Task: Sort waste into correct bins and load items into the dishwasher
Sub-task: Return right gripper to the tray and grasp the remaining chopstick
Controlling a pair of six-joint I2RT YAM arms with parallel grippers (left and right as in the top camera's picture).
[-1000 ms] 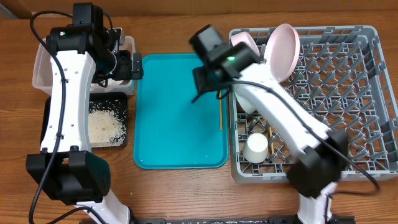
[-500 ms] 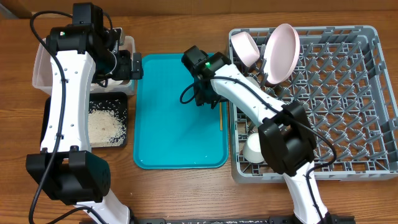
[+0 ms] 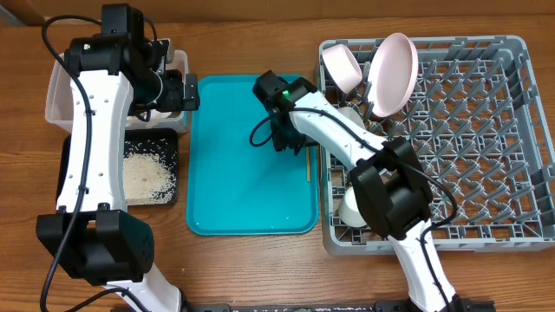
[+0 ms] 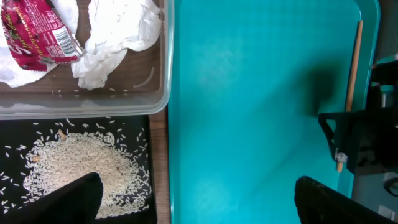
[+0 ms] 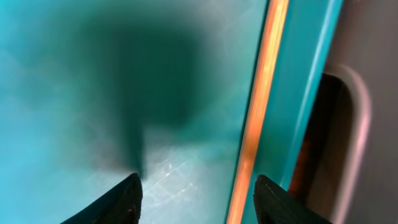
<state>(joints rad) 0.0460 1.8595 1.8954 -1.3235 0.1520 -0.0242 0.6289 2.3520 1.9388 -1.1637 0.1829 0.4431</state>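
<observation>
A tan chopstick [image 3: 307, 163] lies along the right edge of the teal tray [image 3: 243, 191]. My right gripper [image 3: 289, 141] is open, low over the tray at the chopstick's middle. In the right wrist view the chopstick [image 5: 258, 118] runs between the open fingers [image 5: 199, 199], nearer the right one. My left gripper [image 3: 191, 91] is open and empty, held above the tray's left edge. The clear tub [image 3: 57, 91] holds the red-and-white wrapper [image 4: 37, 28] and white napkins [image 4: 118, 31]. The black tray [image 3: 170, 149] holds rice [image 4: 81, 168]. The plate [image 3: 390, 74], a bowl [image 3: 340, 65] and the cup [image 3: 354, 206] stand in the grey rack [image 3: 486, 139].
The rack's left wall [image 5: 348, 137] runs right beside the tray's raised rim, close to the chopstick. My right arm reaches across the rack's left side and hides part of it. The tub and black tray sit against the teal tray's left side.
My right gripper has moved down low over the teal tray, ending at the chopstick's middle. The left arm has not moved.
</observation>
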